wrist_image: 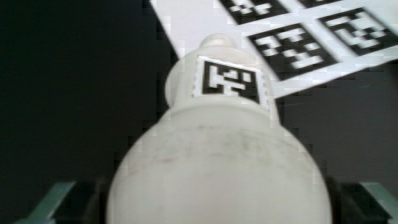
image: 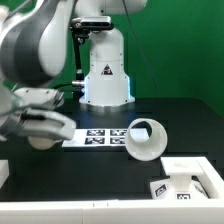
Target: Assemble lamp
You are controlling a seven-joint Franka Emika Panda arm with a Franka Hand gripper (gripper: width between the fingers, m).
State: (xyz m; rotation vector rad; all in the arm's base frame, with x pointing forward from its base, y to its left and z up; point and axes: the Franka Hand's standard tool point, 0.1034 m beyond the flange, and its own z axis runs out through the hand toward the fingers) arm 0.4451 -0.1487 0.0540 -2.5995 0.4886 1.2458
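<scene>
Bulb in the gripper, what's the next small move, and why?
Probably carry the bulb toward the square base at the exterior view's right. The gripper holds the bulb, while the base lies well apart from it.

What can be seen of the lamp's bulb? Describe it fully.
The bulb is matte white, plastic by its look: a rounded body narrowing to a stem that bears a black-and-white square tag. The pincer grips its wide body from both sides. Its stem end points toward the marker board.

Marker board (image: 100, 137) on black table (image: 185, 118)
</scene>
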